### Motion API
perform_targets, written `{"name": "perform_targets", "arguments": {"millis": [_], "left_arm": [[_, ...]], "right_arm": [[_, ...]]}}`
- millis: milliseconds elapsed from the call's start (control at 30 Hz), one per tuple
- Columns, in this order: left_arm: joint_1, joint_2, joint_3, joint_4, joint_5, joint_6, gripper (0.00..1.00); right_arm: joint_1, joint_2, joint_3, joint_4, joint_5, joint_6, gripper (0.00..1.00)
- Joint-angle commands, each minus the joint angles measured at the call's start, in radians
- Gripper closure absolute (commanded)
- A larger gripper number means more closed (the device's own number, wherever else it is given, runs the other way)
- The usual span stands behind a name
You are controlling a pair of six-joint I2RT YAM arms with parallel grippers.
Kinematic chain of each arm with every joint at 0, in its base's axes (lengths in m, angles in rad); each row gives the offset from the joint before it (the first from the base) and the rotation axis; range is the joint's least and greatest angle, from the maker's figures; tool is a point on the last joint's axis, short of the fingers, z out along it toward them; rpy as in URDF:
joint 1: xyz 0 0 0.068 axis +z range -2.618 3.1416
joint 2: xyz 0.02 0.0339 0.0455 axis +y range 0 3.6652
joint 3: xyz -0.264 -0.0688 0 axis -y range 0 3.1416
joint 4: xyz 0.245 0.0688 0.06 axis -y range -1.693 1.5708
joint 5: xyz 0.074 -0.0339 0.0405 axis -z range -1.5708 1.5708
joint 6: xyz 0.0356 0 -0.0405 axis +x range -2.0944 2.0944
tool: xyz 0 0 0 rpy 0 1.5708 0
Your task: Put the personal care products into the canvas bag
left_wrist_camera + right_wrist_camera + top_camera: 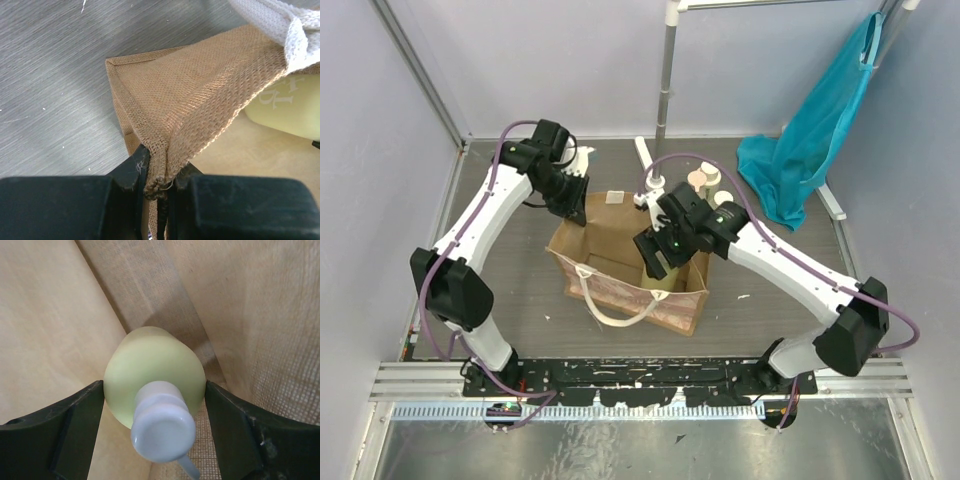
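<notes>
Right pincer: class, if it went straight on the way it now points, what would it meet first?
The right pincer grips a pump bottle inside the bag. Straight ahead lies the bag's inner fabric, probably near its bottom corner; the bottle would touch first. Depth is unclear.

Grey brushed-metal table, scuffed, a few white specks. Bag stands at centre, mouth up. Cream-capped bottles, at least two, sit close together just behind it toward the far edge. Teal cloth hangs down onto the far right corner. A white strip lies at mid far edge.
</notes>
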Motion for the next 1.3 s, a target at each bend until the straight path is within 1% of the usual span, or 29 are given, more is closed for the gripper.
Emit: {"name": "perform_targets", "arguments": {"millis": [0, 67, 200, 333, 467, 633, 800, 867, 1000, 1067, 1167, 1267], "left_arm": [[0.009, 0.017, 0.057, -0.017, -0.006, 0.01, 1.0], [0.01, 0.025, 0.068, -0.022, -0.006, 0.011, 1.0], [0.009, 0.03, 0.073, -0.027, -0.011, 0.011, 1.0], [0.011, 0.028, 0.067, -0.025, -0.02, 0.011, 1.0], [0.015, 0.027, 0.063, -0.024, -0.022, 0.01, 1.0], [0.025, 0.022, 0.058, -0.028, -0.024, 0.014, 1.0], [0.033, 0.03, 0.059, -0.031, -0.023, 0.019, 1.0], [0.035, 0.033, 0.062, -0.031, -0.024, 0.02, 1.0], [0.037, 0.033, 0.063, -0.031, -0.024, 0.022, 1.0], [0.038, 0.031, 0.06, -0.03, -0.024, 0.023, 1.0], [0.039, 0.027, 0.055, -0.028, -0.023, 0.023, 1.0], [0.04, 0.024, 0.051, -0.028, -0.024, 0.022, 1.0]], "right_arm": [[-0.002, -0.086, -0.076, 0.215, 0.051, -0.016, 0.88], [-0.001, -0.064, -0.081, 0.195, 0.064, -0.022, 0.88], [0.001, -0.001, -0.015, 0.108, 0.095, -0.048, 0.88], [0.004, 0.03, 0.027, 0.015, 0.155, -0.077, 0.88], [0.004, 0.036, -0.001, -0.008, 0.189, -0.09, 0.88], [0.004, 0.04, -0.03, -0.021, 0.197, -0.083, 0.88], [0.003, 0.054, -0.008, -0.006, 0.179, -0.075, 0.86], [0.003, 0.066, 0.025, -0.019, 0.168, -0.073, 0.78], [0.003, 0.054, 0.076, -0.025, 0.151, -0.061, 0.39], [0.003, 0.049, 0.101, -0.024, 0.143, -0.053, 0.26], [0.003, 0.044, 0.13, -0.007, 0.14, -0.047, 0.12], [0.004, 0.034, 0.148, 0.024, 0.15, -0.044, 0.05]]}}
